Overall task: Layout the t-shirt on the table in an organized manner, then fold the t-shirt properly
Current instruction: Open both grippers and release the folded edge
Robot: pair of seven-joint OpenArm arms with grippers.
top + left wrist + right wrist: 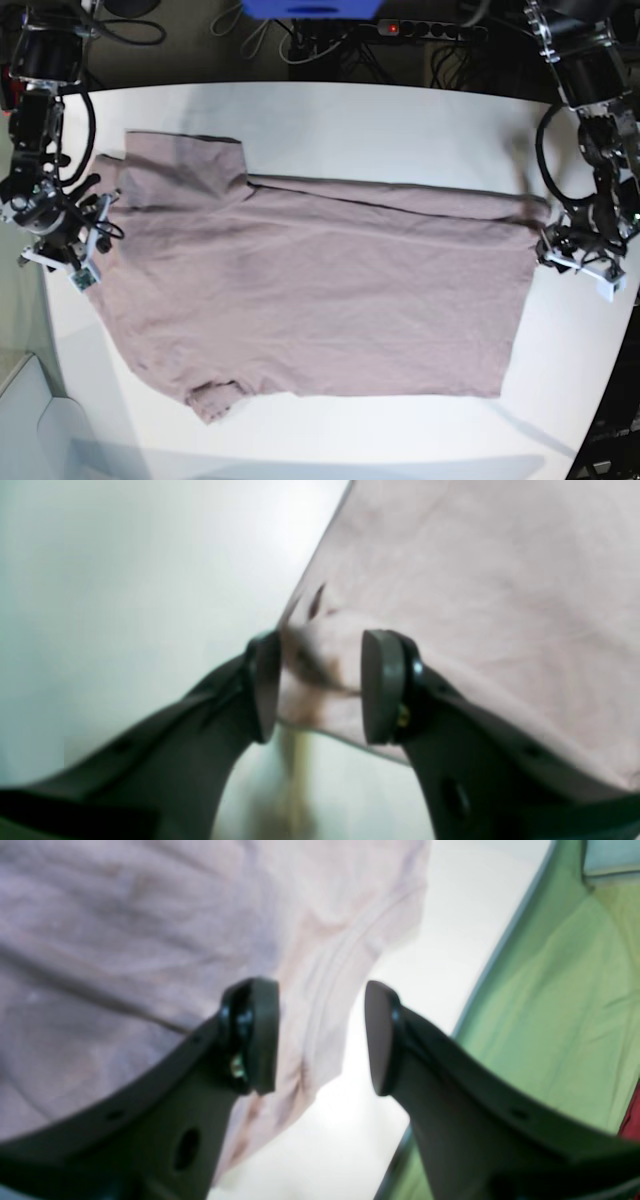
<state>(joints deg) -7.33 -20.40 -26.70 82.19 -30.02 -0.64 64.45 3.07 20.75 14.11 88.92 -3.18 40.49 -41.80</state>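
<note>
The mauve-pink t-shirt [300,290] lies spread flat and sideways on the white table [350,120], with its sleeves toward the left of the base view. My left gripper [580,262] hovers at the shirt's right edge. In the left wrist view it [322,687] is open, and a blurred corner of the t-shirt [475,580] sits between the parted pads over the table [125,580]. My right gripper [75,250] is at the shirt's left edge. The right wrist view shows it [320,1037] open over a seamed edge of the t-shirt [125,915], with bare table [450,940] beside it.
A power strip [420,28] with cables runs behind the table's far edge, near a blue object [310,8]. Green cloth [550,990] lies beyond the table's edge in the right wrist view. The shirt's edges sit close to both grippers.
</note>
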